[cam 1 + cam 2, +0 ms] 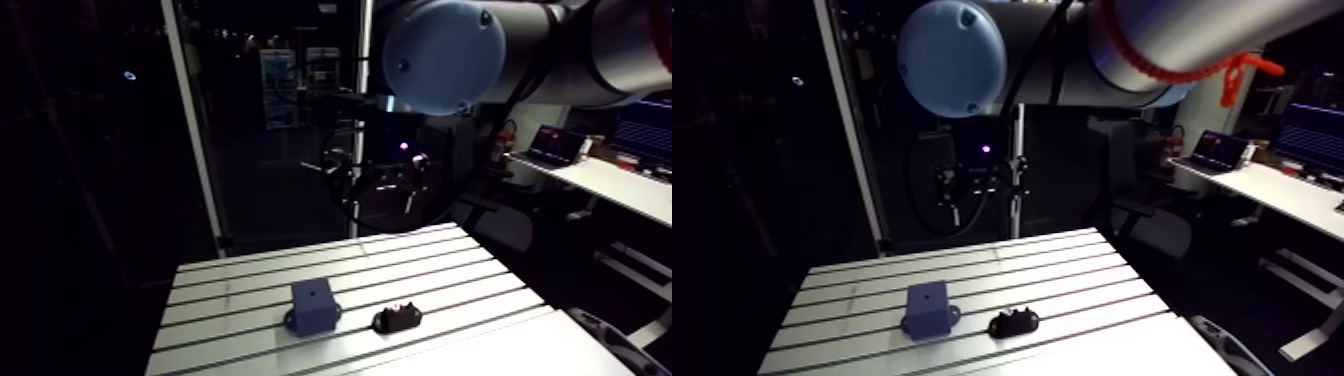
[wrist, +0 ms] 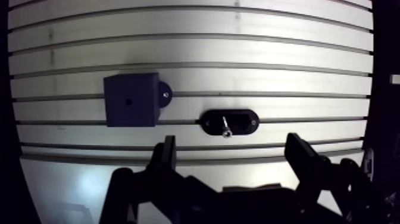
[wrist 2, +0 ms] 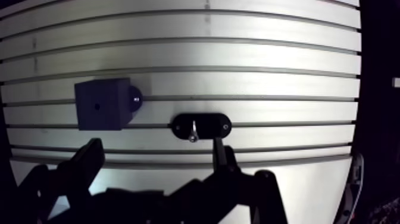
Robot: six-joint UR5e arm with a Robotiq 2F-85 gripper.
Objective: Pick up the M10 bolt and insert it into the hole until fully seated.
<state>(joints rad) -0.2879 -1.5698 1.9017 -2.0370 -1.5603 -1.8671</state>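
Plainly, jaws stand wide apart, gripping nothing, bolt (image 2: 225, 126) ahead

The bolt (image 2: 225, 126) is shiny metal, its holder (image 2: 241, 118) and the block (image 2: 131, 99) matt, the table (image 2: 238, 47) smooth metal.

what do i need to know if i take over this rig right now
Gripper: open, empty, above the table.
Bolt: in its black holder, just ahead of the gripper.
Blue block: beside the holder, apart from it; the hole in its top is empty.
Done: nothing yet, bolt not picked up.
Left: grasp the bolt, lift it, carry it to the block, push it into the hole until seated.
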